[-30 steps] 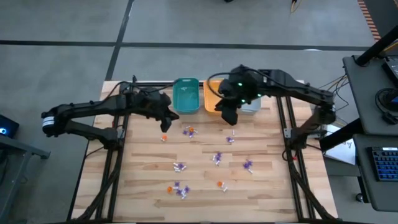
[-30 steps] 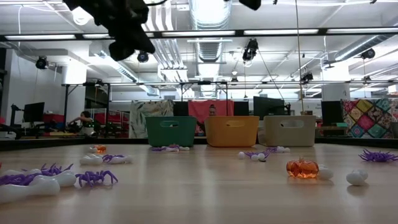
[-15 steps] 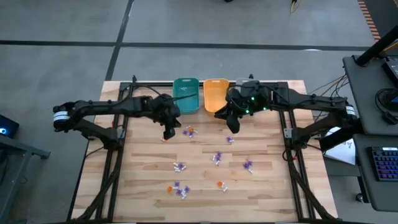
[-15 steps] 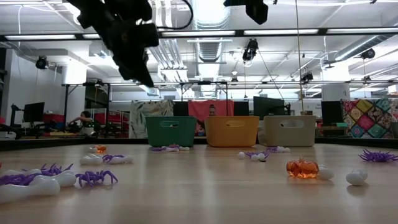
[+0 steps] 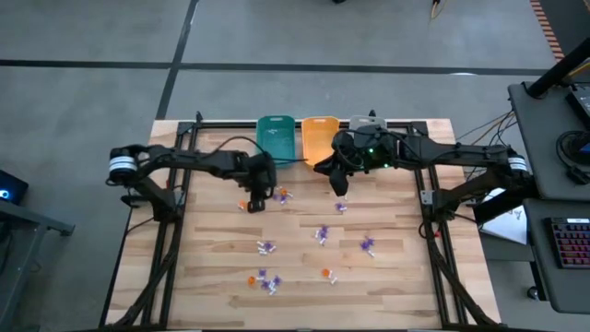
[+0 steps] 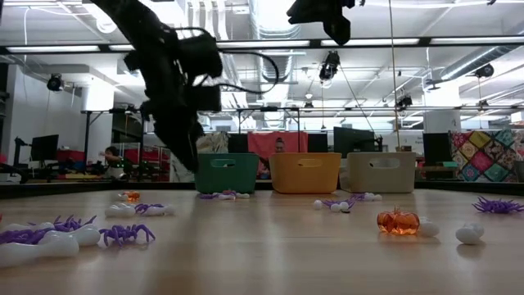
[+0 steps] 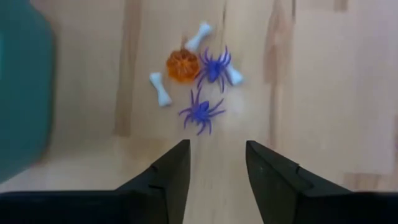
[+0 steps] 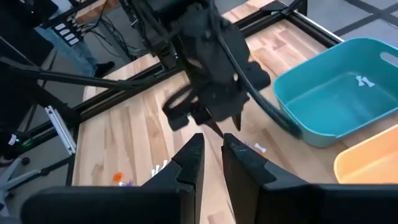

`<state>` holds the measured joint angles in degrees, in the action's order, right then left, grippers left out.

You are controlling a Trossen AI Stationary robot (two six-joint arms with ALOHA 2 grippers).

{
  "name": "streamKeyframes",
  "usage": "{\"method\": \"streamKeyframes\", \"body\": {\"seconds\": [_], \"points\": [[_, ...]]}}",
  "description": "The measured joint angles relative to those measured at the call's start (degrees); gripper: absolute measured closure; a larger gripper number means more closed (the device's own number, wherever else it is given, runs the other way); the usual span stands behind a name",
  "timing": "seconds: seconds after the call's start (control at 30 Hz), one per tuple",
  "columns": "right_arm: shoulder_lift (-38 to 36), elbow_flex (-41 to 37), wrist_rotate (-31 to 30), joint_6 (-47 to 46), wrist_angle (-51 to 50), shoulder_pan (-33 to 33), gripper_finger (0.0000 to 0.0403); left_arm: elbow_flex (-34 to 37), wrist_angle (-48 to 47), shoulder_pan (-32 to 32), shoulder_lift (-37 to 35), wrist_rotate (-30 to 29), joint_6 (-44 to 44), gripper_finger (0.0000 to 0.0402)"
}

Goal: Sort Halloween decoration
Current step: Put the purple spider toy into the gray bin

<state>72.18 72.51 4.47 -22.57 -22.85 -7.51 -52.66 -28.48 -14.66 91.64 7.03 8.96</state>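
The Halloween decoration lies scattered on the wooden table: purple spiders, white bones and orange pumpkins. One cluster (image 5: 279,195) shows in the left wrist view as an orange pumpkin (image 7: 183,65), two purple spiders (image 7: 200,113) and white bones (image 7: 160,89). My left gripper (image 5: 258,199) hangs open just left of this cluster, pointing steeply down, with nothing between its fingers (image 7: 168,174). My right gripper (image 5: 338,184) is high above the table in front of the orange bin (image 5: 318,138), its fingers (image 8: 193,158) a narrow gap apart and empty.
Teal bin (image 5: 276,140), orange bin and grey bin (image 6: 381,172) stand in a row at the far edge; a white bone (image 8: 362,79) lies in the teal one. A single orange trinket (image 5: 243,205) lies left of my left gripper. More trinkets (image 5: 267,281) lie toward the near edge.
My left gripper has come down a good way toward the table, tipping steeper, and now stands beside the cluster. My right gripper has sunk somewhat in front of the bins, and its arm has stretched out flatter.
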Motion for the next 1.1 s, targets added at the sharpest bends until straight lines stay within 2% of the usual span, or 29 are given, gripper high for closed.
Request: {"method": "streamKeyframes", "body": {"seconds": [0.2,0.47,0.9,1.1], "points": [[0.00,0.00,-0.09,-0.41,0.02,0.00,0.0355,0.04,2.77,0.00,3.61,-0.22,0.06,0.0263],[0.00,-0.20,-1.41,-0.41,0.00,0.00,0.0355,0.02,6.93,0.00,4.64,-0.33,0.12,0.0263],[0.00,-0.40,-1.67,-0.41,-0.47,0.00,0.0355,0.00,8.12,-0.04,8.35,-0.46,1.26,0.0263],[0.00,-0.42,-1.66,-0.41,-0.50,0.00,0.0355,-0.07,8.01,-0.07,8.71,-0.52,0.84,0.0282]]}}
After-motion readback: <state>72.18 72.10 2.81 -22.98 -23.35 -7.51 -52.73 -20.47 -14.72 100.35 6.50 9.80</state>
